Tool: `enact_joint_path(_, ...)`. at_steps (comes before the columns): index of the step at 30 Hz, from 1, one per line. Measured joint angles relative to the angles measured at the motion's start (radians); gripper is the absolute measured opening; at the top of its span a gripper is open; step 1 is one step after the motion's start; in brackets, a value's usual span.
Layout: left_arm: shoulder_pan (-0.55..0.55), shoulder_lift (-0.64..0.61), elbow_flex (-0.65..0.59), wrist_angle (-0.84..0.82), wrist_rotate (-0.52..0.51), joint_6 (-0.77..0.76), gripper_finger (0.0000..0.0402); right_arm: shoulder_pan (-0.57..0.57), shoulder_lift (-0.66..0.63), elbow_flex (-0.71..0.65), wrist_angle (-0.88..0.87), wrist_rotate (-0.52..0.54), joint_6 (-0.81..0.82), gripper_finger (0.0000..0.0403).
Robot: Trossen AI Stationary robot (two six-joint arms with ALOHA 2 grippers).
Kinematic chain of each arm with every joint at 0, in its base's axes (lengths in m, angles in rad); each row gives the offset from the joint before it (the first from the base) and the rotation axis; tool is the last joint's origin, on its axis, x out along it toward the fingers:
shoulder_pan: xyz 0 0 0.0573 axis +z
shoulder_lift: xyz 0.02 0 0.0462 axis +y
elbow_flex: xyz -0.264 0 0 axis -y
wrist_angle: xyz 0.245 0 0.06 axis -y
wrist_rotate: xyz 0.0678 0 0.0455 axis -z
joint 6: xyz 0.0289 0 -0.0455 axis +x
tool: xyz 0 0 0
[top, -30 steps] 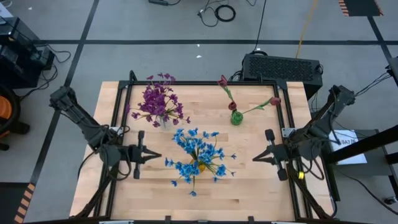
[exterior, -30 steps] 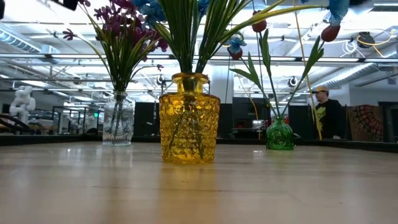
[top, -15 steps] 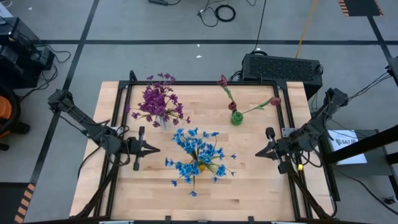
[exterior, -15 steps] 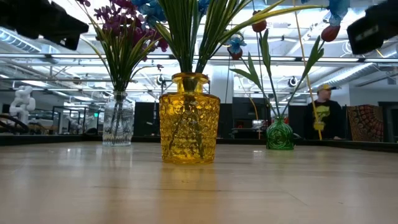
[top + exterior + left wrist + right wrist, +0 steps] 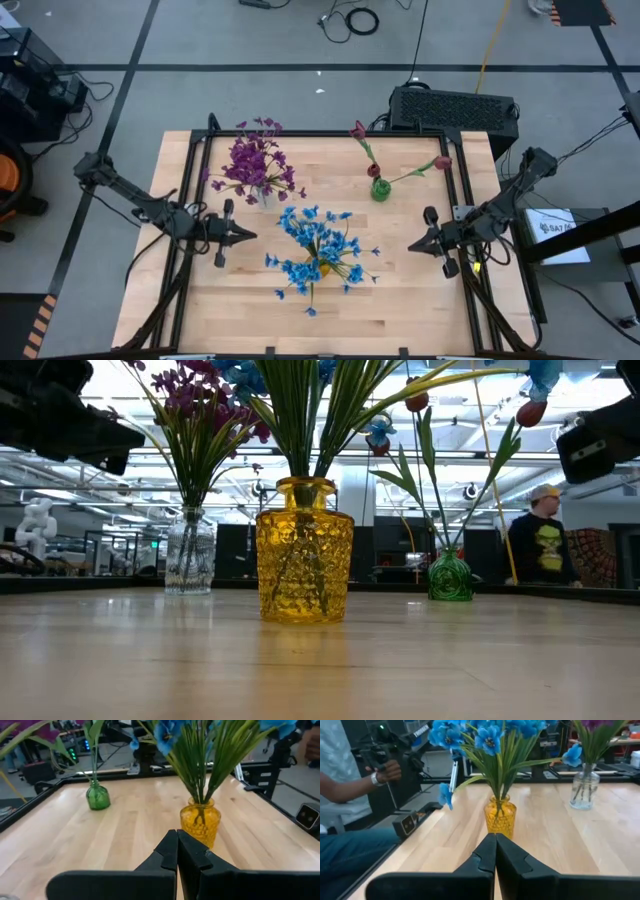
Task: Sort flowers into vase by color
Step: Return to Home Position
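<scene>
overhead straight down, low view level at tabletop [image 5: 320, 660], wrist views both facing the yellow vase [image 5: 305, 550]

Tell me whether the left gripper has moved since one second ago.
Yes. In the high view, the left gripper has shifted a little closer to the clear vase holding the purple flowers.
</scene>
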Motion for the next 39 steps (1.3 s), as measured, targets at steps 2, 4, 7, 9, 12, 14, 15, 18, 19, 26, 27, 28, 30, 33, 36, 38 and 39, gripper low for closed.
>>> enact_joint_path(2,0.016,-0.011,-0.019,0.031,0.025,0.001,0.0003,-0.008,-0.011,-0.02,0.015,-0.011,0.003,0.0)
enact_joint_path(4,0.032,-0.018,-0.037,0.059,0.057,0.001,0.0003,-0.017,-0.017,-0.045,0.051,-0.03,0.002,0.0)
enact_joint_path(7,0.053,-0.026,-0.054,0.071,0.098,-0.001,0.0003,-0.029,-0.022,-0.074,0.099,-0.052,0.002,0.0)
enact_joint_path(9,0.061,-0.026,-0.055,0.07,0.118,-0.005,0.0003,-0.034,-0.021,-0.075,0.096,-0.058,0.001,0.0)
enact_joint_path(12,0.068,-0.027,-0.055,0.073,0.157,0.005,0.0003,-0.042,-0.021,-0.075,0.105,-0.082,-0.005,0.0)
enact_joint_path(14,0.073,-0.027,-0.055,0.072,0.173,0.018,0.0003,-0.043,-0.022,-0.074,0.108,-0.083,-0.005,0.0)
enact_joint_path(15,0.075,-0.027,-0.055,0.072,0.175,0.019,0.0003,-0.043,-0.022,-0.074,0.105,-0.083,-0.005,0.0)
enact_joint_path(18,0.086,-0.027,-0.055,0.072,0.175,0.02,0.0003,-0.043,-0.022,-0.074,0.107,-0.084,-0.002,0.0)
enact_joint_path(19,0.089,-0.027,-0.055,0.073,0.18,0.022,0.0003,-0.043,-0.022,-0.074,0.106,-0.083,-0.002,0.0)
enact_joint_path(26,0.128,-0.027,-0.055,0.114,0.281,0.046,0.0003,-0.043,-0.021,-0.074,0.106,-0.083,0.0,0.0)
enact_joint_path(27,0.133,-0.027,-0.055,0.118,0.295,0.046,0.0003,-0.043,-0.021,-0.074,0.106,-0.083,0.0,0.0)
enact_joint_path(28,0.138,-0.027,-0.055,0.118,0.311,0.051,0.0003,-0.043,-0.021,-0.074,0.106,-0.083,0.001,0.0)
enact_joint_path(30,0.143,-0.027,-0.061,0.133,0.334,0.071,0.0003,-0.043,-0.021,-0.074,0.106,-0.083,0.001,0.0)
enact_joint_path(33,0.159,-0.027,-0.08,0.164,0.339,0.076,0.0003,-0.043,-0.021,-0.074,0.107,-0.088,0.006,0.0)
enact_joint_path(36,0.174,-0.028,-0.08,0.165,0.359,0.072,0.0003,-0.043,-0.021,-0.074,0.119,-0.107,0.006,0.0)
enact_joint_path(38,0.181,-0.034,-0.08,0.162,0.364,0.074,0.0003,-0.043,-0.023,-0.074,0.121,-0.107,0.002,0.0)
enact_joint_path(39,0.184,-0.039,-0.08,0.156,0.365,0.076,0.0003,-0.043,-0.023,-0.074,0.122,-0.107,-0.003,0.0)
